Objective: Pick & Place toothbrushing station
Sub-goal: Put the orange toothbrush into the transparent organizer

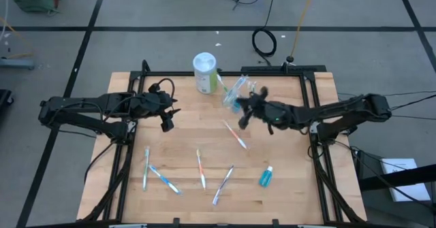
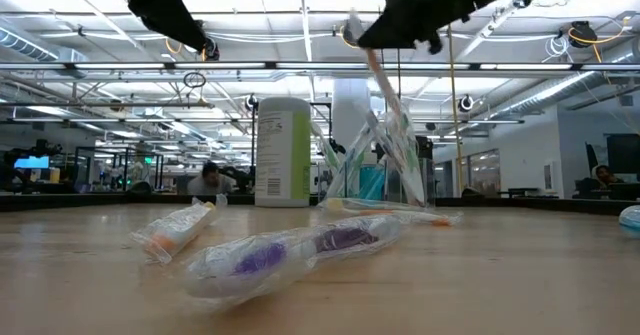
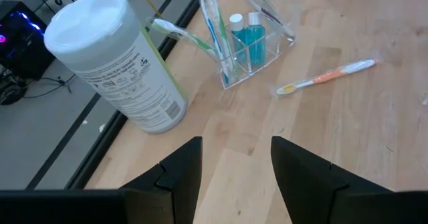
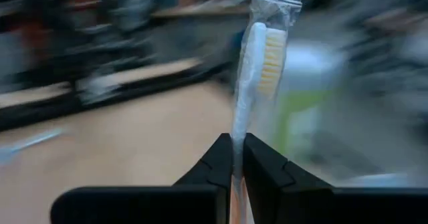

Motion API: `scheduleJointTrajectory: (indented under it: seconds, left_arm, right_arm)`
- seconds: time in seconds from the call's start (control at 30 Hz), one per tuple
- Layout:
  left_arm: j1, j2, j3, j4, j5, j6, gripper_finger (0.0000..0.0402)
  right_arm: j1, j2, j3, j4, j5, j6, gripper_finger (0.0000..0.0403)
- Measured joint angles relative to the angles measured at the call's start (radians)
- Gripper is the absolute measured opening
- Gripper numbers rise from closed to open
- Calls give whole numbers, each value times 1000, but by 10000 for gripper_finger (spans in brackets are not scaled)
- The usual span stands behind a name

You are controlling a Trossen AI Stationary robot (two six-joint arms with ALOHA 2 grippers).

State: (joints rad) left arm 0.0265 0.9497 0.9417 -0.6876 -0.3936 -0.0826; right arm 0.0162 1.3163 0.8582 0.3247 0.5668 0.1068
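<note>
Pinching a wrapped toothbrush (image 4: 257, 83) just beside the partly filled clear holder (image 1: 235, 92), the right pincer (image 4: 237, 158) has five brushes and a tube left on the table (image 1: 293, 194) below, while the left pincer (image 3: 234, 167) waits spread.

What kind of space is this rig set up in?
Probably an open lab or industrial office floor. The low view shows exposed ceiling trusses and strip lights, desks with monitors and seated people; the high view shows a wooden table on concrete floor with loose cables.

Two dark, slim, jointed arms trail black cables; each hand has blocky black fingers (image 3: 180, 174).
</note>
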Motion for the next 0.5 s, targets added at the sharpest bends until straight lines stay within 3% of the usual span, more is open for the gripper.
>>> scheduleJointTrajectory:
  seconds: [0.1, 0.2, 0.4, 0.5]
  left_arm:
    - [2, 0, 0, 0, 0, 0, 184]
    - [3, 0, 0, 1, -1, -2, 184]
    - [5, 0, 0, 13, -18, -3, 184]
    - [7, 0, 0, 21, -19, -2, 184]
  right_arm:
    - [-3, -17, -49, 99, 218, -87, 15]
    - [-11, -16, -123, 224, 330, -122, 16]
    - [-69, 39, -294, 503, 348, -110, 17]
    - [-93, 79, -356, 602, 347, -27, 17]
